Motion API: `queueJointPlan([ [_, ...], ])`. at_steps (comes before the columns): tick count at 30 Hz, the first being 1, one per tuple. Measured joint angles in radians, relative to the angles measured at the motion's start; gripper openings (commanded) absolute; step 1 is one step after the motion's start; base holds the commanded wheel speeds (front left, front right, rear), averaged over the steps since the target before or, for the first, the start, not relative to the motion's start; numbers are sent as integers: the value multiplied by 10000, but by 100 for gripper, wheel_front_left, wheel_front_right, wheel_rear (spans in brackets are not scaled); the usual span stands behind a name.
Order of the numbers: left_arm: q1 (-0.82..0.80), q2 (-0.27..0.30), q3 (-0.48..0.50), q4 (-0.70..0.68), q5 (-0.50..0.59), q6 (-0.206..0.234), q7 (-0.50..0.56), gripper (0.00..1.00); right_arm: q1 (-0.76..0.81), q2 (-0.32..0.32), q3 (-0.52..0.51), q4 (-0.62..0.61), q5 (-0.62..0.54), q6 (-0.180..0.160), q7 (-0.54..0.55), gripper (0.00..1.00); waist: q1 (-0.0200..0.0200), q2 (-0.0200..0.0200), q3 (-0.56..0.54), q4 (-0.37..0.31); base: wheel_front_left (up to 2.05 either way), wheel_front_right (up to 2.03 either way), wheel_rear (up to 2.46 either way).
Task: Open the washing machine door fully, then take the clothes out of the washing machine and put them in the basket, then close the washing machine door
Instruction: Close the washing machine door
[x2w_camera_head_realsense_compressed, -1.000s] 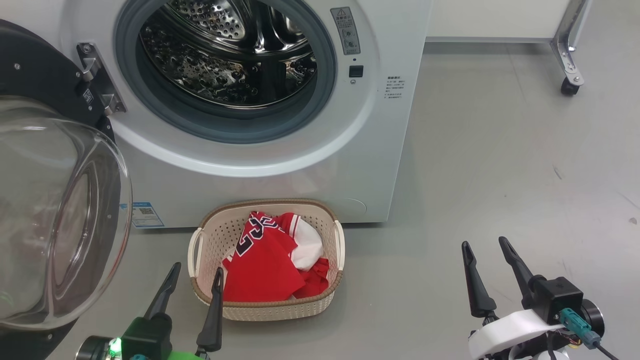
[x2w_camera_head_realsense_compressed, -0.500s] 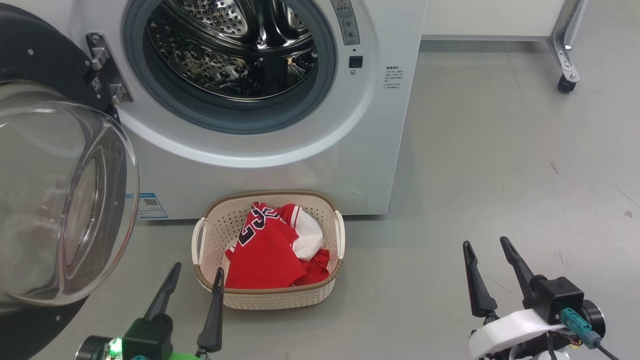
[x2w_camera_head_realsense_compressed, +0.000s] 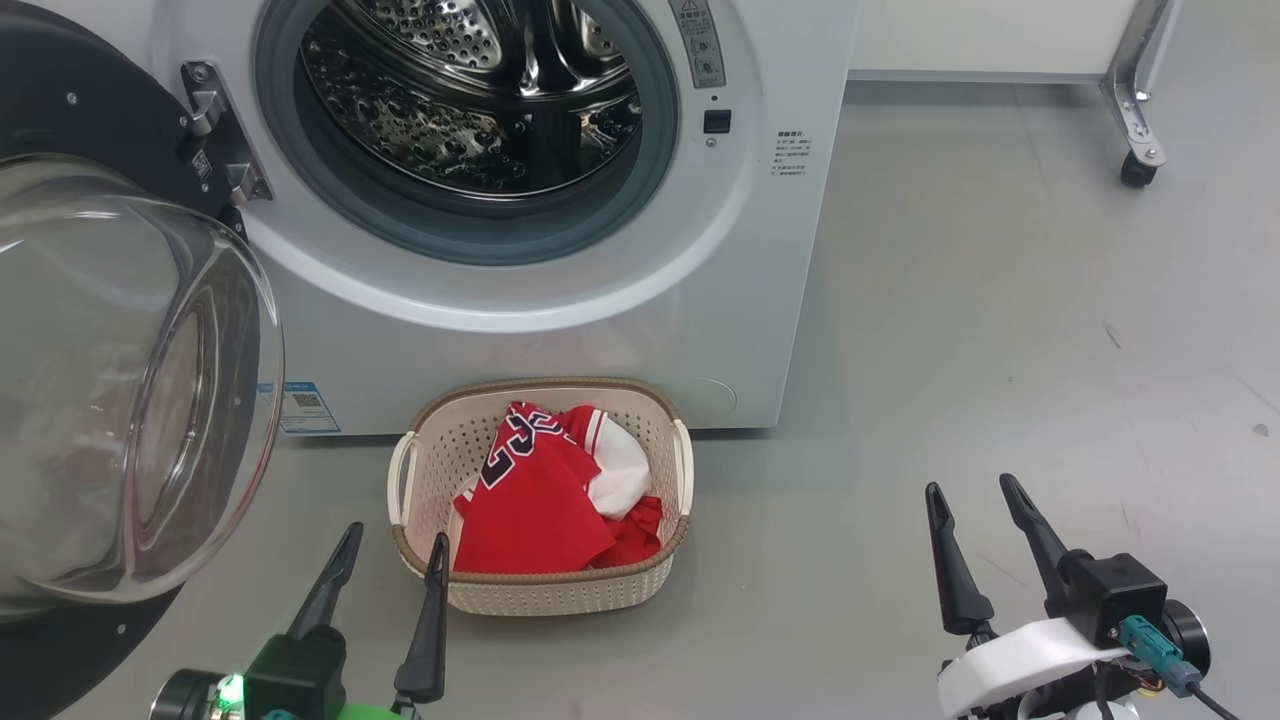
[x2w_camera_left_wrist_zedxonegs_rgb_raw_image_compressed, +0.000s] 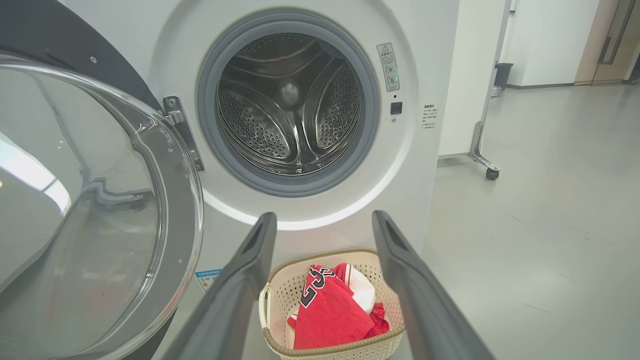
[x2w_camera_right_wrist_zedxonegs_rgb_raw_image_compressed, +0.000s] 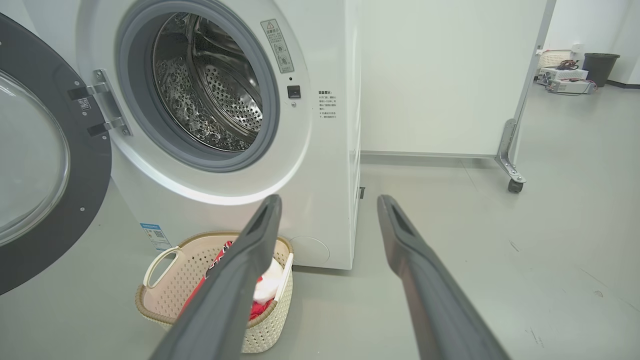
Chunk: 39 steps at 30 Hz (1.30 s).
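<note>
The clothes (x2w_camera_head_realsense_compressed: 540, 500), a red numbered jersey on top, lie heaped in the basket (x2w_camera_head_realsense_compressed: 560, 595) at the lower middle of the head view. It sits on the floor (x2w_camera_head_realsense_compressed: 950, 330) close against the washing machine (x2w_camera_head_realsense_compressed: 560, 330), likely to keep the drop short. The steel drum (x2w_camera_head_realsense_compressed: 470, 100), upper middle, looks empty. The washing machine door (x2w_camera_head_realsense_compressed: 110, 400) stands swung wide at the left. The left gripper (x2w_camera_head_realsense_compressed: 396, 532), lower left, and the right gripper (x2w_camera_head_realsense_compressed: 970, 483), lower right, are spread and hold nothing. I judge loading the clothes and shutting the door remain.
</note>
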Motion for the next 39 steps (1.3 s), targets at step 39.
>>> queueJointPlan([
  [39,-12,-163,94,-63,155,2,-136,100,94,-424,-92,-399,2,-56,146,100,0,0,271,3170,0,0,0],
])
